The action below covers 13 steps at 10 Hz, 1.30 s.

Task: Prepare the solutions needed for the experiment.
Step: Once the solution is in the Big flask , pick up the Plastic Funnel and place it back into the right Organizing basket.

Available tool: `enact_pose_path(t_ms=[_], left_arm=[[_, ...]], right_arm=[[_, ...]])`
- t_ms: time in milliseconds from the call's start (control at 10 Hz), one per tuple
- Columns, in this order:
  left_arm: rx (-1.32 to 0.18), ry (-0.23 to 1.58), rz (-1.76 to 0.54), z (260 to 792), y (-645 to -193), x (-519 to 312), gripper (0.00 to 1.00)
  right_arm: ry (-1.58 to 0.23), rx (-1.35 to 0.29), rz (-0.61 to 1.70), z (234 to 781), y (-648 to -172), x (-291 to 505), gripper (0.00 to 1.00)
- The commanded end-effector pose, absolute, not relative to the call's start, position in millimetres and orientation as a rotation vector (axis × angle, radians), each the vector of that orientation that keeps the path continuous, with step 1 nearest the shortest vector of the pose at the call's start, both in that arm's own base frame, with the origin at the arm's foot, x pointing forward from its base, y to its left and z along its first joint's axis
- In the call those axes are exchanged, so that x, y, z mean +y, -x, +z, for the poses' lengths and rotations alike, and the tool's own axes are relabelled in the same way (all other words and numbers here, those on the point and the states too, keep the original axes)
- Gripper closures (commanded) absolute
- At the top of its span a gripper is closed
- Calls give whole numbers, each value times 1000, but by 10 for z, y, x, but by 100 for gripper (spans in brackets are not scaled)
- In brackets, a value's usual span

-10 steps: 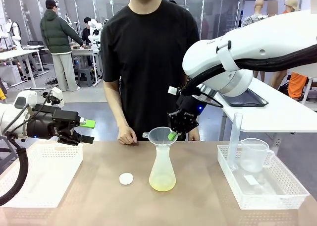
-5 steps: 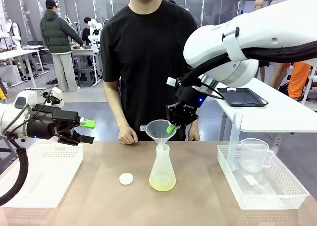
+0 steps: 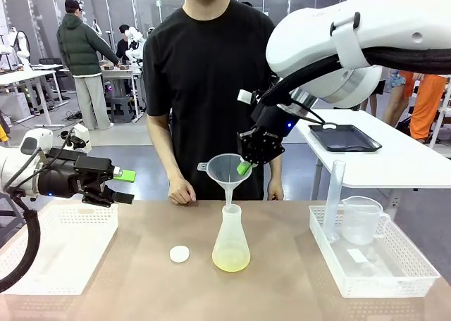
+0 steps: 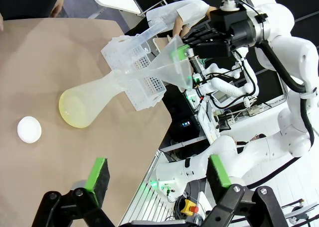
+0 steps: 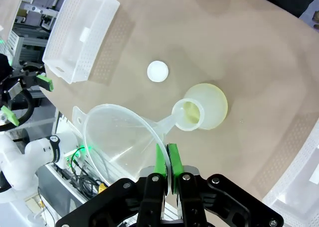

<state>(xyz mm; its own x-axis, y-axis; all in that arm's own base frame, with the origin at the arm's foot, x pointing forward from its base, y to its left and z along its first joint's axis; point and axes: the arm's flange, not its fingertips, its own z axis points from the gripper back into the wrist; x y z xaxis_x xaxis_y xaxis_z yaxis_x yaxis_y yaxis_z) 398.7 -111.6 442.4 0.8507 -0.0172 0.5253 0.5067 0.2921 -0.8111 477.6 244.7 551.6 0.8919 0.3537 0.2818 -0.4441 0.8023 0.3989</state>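
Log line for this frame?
right gripper: shut on funnel | funnel: stem at flask mouth | left gripper: open | flask: shallow yellow-green solution

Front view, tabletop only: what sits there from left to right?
Left basket → small white cap → flask of pale yellow liquid, with the funnel above its neck → right basket.

The right arm [image 3: 366, 36] was cut off by the front view's top and right edges, and the right gripper [image 3: 246, 168] was clamped on the funnel [image 3: 221, 167] rim, its green end plainly in view. Whether the funnel's stem touched the flask [image 3: 230, 247] mouth was too small to tell. In the right wrist view the white basket [image 5: 82, 35] was cut by the top edge.
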Motion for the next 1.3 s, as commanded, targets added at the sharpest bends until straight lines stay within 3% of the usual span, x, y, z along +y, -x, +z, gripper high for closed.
enact_pose_path(t_ms=[0, 400, 1200], left_arm=[[-468, 1264, -350, 4451, -3995, -1136, 0], [-468, 1264, -350, 4451, -3995, -1136, 0], [-468, 1264, -350, 4451, -3995, -1136, 0]], right_arm=[[-424, -216, 416, 5601, -4683, 2493, 100], [-415, -238, 431, 5812, -4648, 2361, 100], [-459, -260, 80, 5843, -4122, 677, 100]])
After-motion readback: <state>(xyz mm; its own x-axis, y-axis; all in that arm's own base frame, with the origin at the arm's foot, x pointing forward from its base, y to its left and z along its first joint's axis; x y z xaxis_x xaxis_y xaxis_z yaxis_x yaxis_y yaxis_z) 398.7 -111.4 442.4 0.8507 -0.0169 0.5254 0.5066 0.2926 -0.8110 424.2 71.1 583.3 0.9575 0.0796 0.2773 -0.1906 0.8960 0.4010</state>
